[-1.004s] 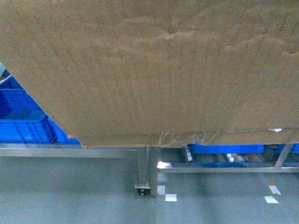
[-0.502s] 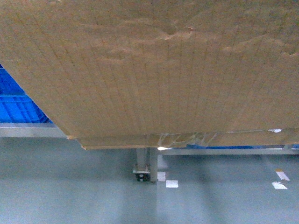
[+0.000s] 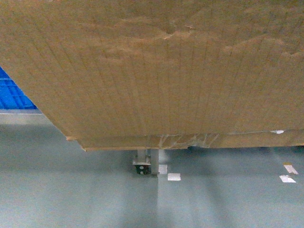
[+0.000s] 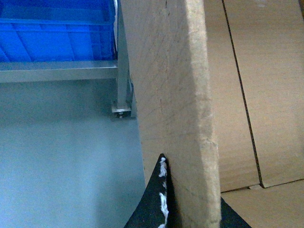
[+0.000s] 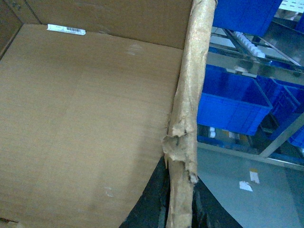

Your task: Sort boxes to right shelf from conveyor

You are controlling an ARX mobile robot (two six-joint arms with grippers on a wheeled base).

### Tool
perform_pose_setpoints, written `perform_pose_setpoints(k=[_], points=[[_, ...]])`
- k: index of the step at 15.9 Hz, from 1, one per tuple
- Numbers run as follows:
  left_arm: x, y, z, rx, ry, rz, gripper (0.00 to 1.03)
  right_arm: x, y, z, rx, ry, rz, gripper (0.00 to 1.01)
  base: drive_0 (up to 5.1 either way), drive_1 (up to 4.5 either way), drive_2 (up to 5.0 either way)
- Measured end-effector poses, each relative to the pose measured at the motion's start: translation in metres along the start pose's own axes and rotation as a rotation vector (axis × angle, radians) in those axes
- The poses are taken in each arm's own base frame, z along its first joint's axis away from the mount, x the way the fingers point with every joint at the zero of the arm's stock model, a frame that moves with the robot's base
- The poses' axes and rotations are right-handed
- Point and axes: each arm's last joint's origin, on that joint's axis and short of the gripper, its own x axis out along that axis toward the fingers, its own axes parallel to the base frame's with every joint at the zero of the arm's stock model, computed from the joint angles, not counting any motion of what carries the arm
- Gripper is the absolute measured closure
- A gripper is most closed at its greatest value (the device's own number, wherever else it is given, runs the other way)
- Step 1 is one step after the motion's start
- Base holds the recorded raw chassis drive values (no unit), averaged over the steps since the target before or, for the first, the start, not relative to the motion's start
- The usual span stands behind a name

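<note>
we hold the carton (image 3: 156,71) by opposite walls, left end effector (image 4: 190,199) and right end effector (image 5: 179,209) each clamped over a rim; light, empty, torn edges crush easily.

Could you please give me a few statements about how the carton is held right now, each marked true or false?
1. The left gripper clamps a wall of the cardboard carton. True.
2. The right gripper hangs free of the carton. False: its fingers straddle the torn wall edge.
3. A white barcode sticker sits inside the carton. True.
4. The bins on the rack are red. False: they are blue.
5. The carton fills most of the head view. True.
</note>
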Motion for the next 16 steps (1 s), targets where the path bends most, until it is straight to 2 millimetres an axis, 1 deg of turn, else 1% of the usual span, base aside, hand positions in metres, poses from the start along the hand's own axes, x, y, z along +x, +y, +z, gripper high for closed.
perform_pose_setpoints(k=[4,7,10,16], points=[[0.0,-0.0001,0.0,0.0,-0.001,0.001,0.99,0.0002,-0.0001,-0.0003,0.0,0.002,-0.002,0.97,4.7,-3.43,-1.5],[0.0,-0.0002,0.0,0.0,-0.001,0.001,0.99,0.0002,-0.0001,-0.0003,0.0,0.003,-0.002,0.97,4.7,-1.8,-2.5],[0.0,-0.0001,0.0,0.0,-0.001,0.001,0.99,0.0001,-0.0001,-0.0002,0.0,0.001,-0.002,0.97,4.2,-0.43,-4.4],[0.0,-0.0002,0.0002,0.0,-0.003,0.002,0.99,-0.0001,-0.0001,-0.0001,0.0,0.001,-0.002,0.97,3.6,0.33,-4.9]])
